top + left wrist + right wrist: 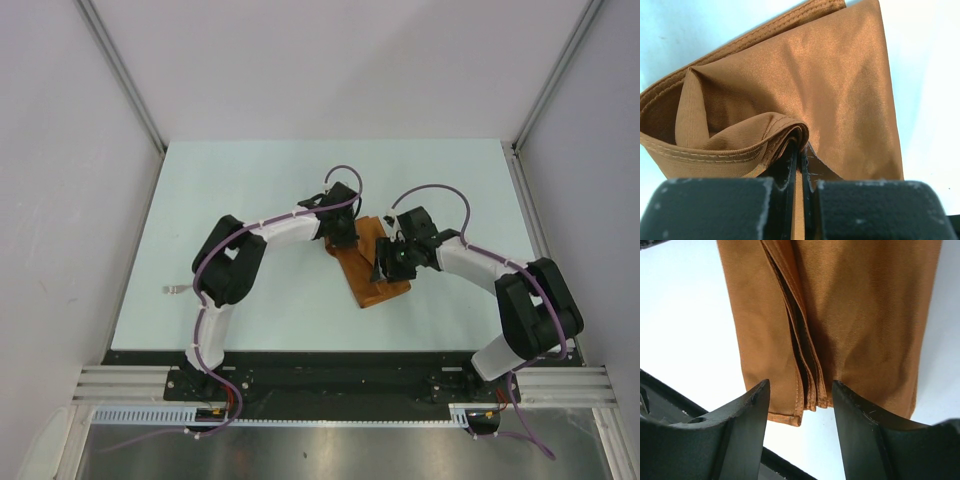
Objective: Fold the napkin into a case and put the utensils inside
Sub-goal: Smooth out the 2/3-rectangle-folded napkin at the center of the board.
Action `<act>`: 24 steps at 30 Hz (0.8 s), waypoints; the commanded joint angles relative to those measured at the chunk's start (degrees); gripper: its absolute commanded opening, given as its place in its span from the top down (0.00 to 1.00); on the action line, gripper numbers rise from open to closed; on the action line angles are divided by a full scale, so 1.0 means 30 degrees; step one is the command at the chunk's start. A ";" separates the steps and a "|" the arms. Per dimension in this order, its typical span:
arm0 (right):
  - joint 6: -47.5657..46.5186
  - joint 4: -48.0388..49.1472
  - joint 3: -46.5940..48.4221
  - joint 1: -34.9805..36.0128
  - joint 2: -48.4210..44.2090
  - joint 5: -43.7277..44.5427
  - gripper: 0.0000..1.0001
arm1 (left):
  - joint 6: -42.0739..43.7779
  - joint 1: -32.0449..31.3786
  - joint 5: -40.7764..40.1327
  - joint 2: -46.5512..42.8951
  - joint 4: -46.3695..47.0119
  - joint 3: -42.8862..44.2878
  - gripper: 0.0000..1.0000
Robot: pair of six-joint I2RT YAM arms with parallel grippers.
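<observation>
The rust-orange napkin (372, 272) lies mid-table, folded into a narrow layered case that runs diagonally. My left gripper (343, 238) is at its far end. In the left wrist view the left gripper (801, 150) is shut on a lifted, curled hem of the napkin (840, 90), which opens a pocket to the left. My right gripper (392, 262) is over the napkin's near half. In the right wrist view the right gripper (801, 390) is open, its fingers (747, 415) astride the stacked hems at the end of the napkin (865, 315). I cannot recognise any utensils.
A small thin greyish piece (175, 290) lies near the table's left edge, too small to identify. The pale table (250, 180) is walled by white panels on three sides. A black strip and the metal rail (340, 380) with the arm bases run along the near edge.
</observation>
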 commanded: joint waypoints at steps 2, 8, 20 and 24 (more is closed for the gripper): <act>-0.0191 -0.0372 0.0546 0.0086 -0.0908 0.0683 0.43 | 0.1037 -0.0302 -0.0134 -0.0493 -0.0048 0.0378 0.99; 0.0101 0.0358 0.0313 0.0056 -0.0676 -0.0343 0.46 | 0.1243 -0.0390 0.0012 -0.0434 -0.0195 0.0407 1.00; 0.0980 0.2322 -0.0333 0.0467 -0.0443 -0.1806 0.74 | 0.1682 -0.0507 0.0012 -0.0142 -0.0224 0.0700 1.00; 0.1273 0.3318 -0.0420 0.0525 0.0816 -0.2628 0.88 | 0.1624 -0.0536 -0.0047 -0.0142 -0.0224 0.0729 1.00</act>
